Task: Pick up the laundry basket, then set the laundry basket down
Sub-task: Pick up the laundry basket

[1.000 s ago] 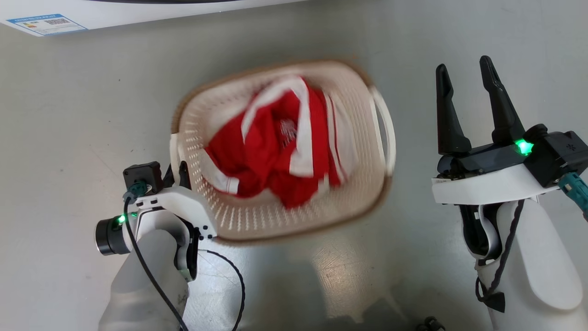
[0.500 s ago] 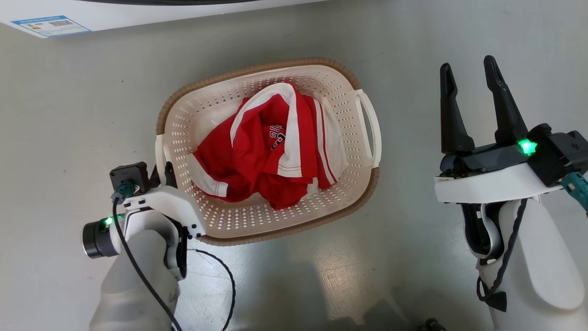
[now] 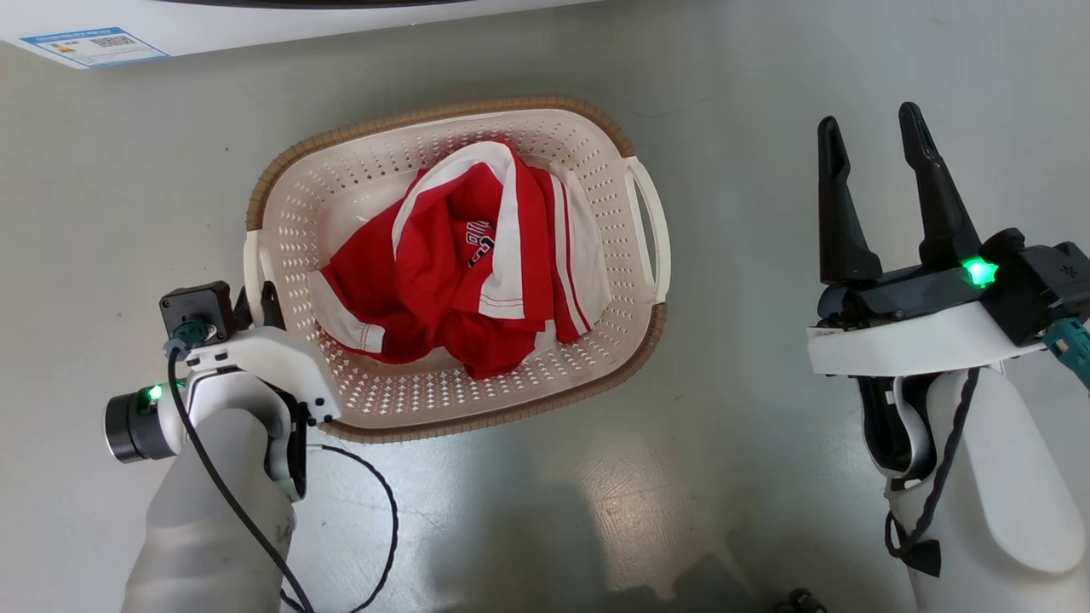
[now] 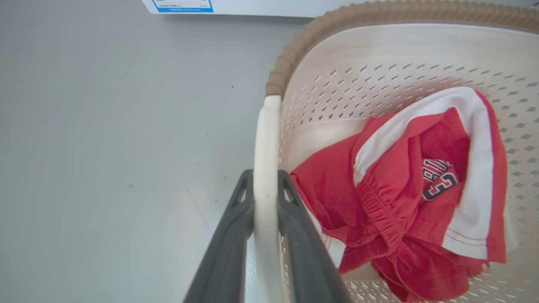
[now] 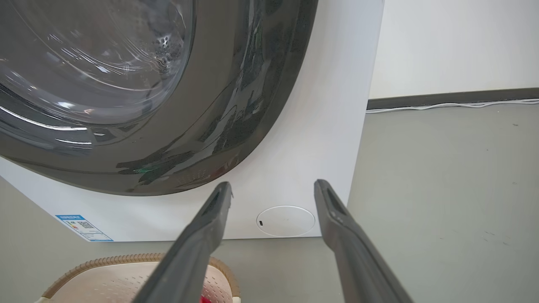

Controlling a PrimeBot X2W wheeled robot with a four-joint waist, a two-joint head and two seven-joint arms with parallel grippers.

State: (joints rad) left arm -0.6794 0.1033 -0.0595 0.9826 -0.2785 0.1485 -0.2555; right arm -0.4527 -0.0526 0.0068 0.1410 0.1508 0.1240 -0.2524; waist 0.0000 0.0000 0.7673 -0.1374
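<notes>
The laundry basket [image 3: 409,393] is sitting in front of the washing machine [image 3: 255,17], a short way out from its front, with its open mouth facing up. Its long axis is running roughly along the machine's front, slightly skewed, so the end with the right loop handle [image 3: 652,230] is lying a little nearer the machine than the end with the left loop handle [image 3: 250,264]. The pictures are not showing whether its base is touching the grey floor [image 3: 766,85]. The left gripper [image 3: 257,300] is clamping the left loop handle [image 4: 266,139] between its two dark fingers, which are pressing against both sides of the white strip in the left wrist view, at the basket end lying farther from the machine. A crumpled red and white garment [image 3: 460,272] is lying inside the basket [image 4: 379,54], on the side of the left gripper [image 4: 265,176] away from the machine's blue label [image 3: 94,47]. The right gripper [image 3: 869,119] is hanging released, fingers spread wide and grasping nothing, pointing toward the machine's lower right corner. In the right wrist view the right gripper [image 5: 273,184] is framing a round cover [image 5: 285,221] low on the machine's white front [image 5: 328,105], below the dark glass door [image 5: 84,54], with the basket's brown rim [image 5: 126,257] just out from the machine's foot. No thing is lying on the floor between machine and basket.
</notes>
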